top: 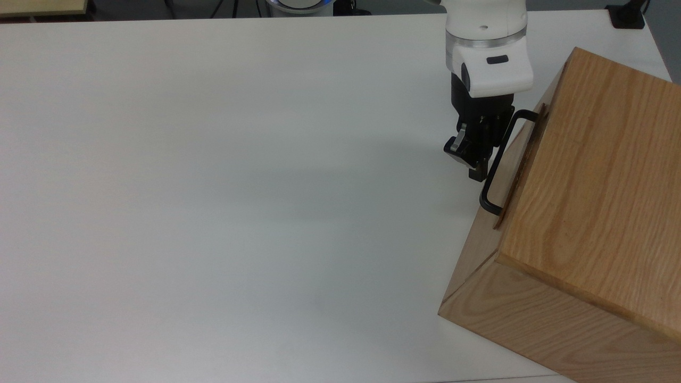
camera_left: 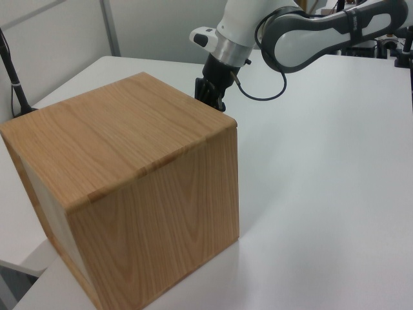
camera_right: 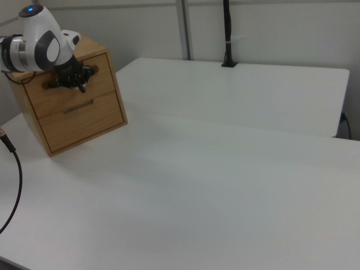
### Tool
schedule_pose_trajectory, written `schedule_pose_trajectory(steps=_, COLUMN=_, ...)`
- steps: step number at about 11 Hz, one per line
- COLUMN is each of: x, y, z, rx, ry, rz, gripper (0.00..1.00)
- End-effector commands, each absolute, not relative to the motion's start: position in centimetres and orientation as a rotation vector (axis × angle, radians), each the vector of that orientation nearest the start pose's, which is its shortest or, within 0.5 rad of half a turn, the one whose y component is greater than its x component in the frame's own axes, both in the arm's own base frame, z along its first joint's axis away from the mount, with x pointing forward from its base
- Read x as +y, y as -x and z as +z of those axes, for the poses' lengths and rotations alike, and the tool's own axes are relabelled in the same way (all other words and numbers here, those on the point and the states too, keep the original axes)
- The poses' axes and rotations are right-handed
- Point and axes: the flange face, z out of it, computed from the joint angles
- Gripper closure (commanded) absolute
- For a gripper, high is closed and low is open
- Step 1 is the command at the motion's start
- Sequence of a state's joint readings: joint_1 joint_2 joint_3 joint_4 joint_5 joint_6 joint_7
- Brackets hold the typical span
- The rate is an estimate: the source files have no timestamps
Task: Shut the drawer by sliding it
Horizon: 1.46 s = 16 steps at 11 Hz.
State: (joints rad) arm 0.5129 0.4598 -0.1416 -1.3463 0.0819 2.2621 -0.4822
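The drawer (camera_right: 100,80) is the upper one in an oak box casing (top: 596,175) and sits flush with the casing front. Its front panel (top: 517,154) shows as a narrow strip in the top view, with the thin black U-shaped handle (top: 495,171) standing out from it. My gripper (top: 472,159) hangs just to the top view's left of the handle bar, fingers shut and empty, close against the bar. In the left view the gripper (camera_left: 210,100) sits behind the casing's far top edge. In the right view the gripper (camera_right: 70,77) is in front of the drawer's panel, beside the handle (camera_right: 90,70).
The casing (camera_left: 129,148) stands at the right end of a white table (top: 239,186). A second drawer front (camera_right: 84,119) with a slot grip lies below the upper one. A black post (camera_right: 227,34) is clamped at the table's far edge.
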Motion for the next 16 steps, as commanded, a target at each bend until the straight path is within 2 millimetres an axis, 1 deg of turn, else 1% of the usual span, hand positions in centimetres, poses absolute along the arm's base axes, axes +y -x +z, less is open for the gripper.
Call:
schedule_pose_trajectory(steps=1, x=25.7, y=-65.9, z=54.2, rx=-1.080, ry=2.808, rz=-0.725, gripper=0.90)
schedule_pose_trajectory(steps=2, x=21.9, y=-65.1, z=55.4, rx=-1.019, ry=2.846, rz=-0.635, gripper=0.84)
schedule_pose_trajectory(steps=3, x=19.7, y=-63.7, z=57.4, rx=-0.993, ry=2.859, rz=-0.547, gripper=0.82)
schedule_pose_trajectory(steps=4, x=16.0, y=-62.8, z=59.0, rx=-0.936, ry=2.890, rz=-0.452, gripper=0.80)
schedule_pose_trajectory(steps=5, x=12.9, y=-61.5, z=60.7, rx=-0.887, ry=2.914, rz=-0.376, gripper=0.78)
schedule_pose_trajectory(steps=6, x=9.6, y=-60.0, z=61.8, rx=-0.830, ry=2.933, rz=-0.268, gripper=0.75)
schedule_pose_trajectory(steps=7, x=6.8, y=-58.6, z=62.1, rx=-0.747, ry=2.959, rz=-0.185, gripper=0.75)
schedule_pose_trajectory(steps=8, x=4.2, y=-57.3, z=62.3, rx=-0.589, ry=3.008, rz=-0.130, gripper=0.66)
schedule_pose_trajectory(steps=9, x=1.5, y=-55.8, z=62.7, rx=-0.384, ry=3.040, rz=-0.076, gripper=0.49)
schedule_pose_trajectory(steps=10, x=-0.7, y=-55.0, z=63.0, rx=-0.253, ry=3.076, rz=-0.050, gripper=0.24)
schedule_pose_trajectory(steps=11, x=-1.7, y=-54.7, z=63.3, rx=-0.175, ry=3.141, rz=-0.038, gripper=0.00)
schedule_pose_trajectory(steps=12, x=-2.1, y=-54.6, z=63.3, rx=-0.147, ry=3.185, rz=-0.026, gripper=0.00)
schedule_pose_trajectory(steps=14, x=-3.2, y=-54.7, z=63.1, rx=-0.113, ry=3.194, rz=-0.025, gripper=0.00)
schedule_pose_trajectory(steps=16, x=-3.3, y=-55.0, z=62.6, rx=-0.108, ry=3.193, rz=-0.008, gripper=0.00)
